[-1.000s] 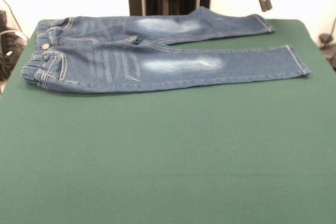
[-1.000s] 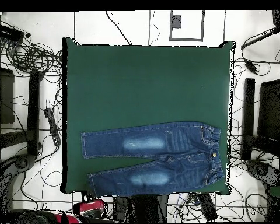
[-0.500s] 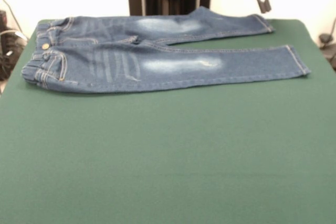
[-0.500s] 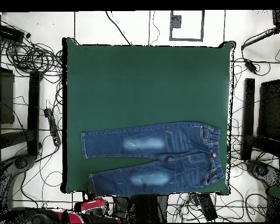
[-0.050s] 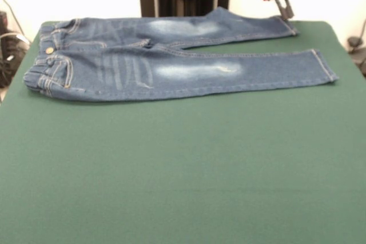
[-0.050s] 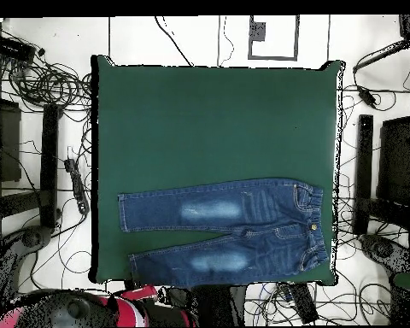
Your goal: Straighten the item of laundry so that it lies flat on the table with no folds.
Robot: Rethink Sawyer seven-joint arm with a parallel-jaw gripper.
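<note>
Jeans flat, end effector partly cropped

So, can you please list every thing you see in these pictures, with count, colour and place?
jeans: one pair, blue denim with pale thigh patches, spread flat along the table's far side in the front view, both legs out
table: one, dark green top, fills most of the front view
cables: many, black, on the pale floor around the table
gripper: one, red body with grey tips, above the hem of the farther leg; holds nothing
</note>
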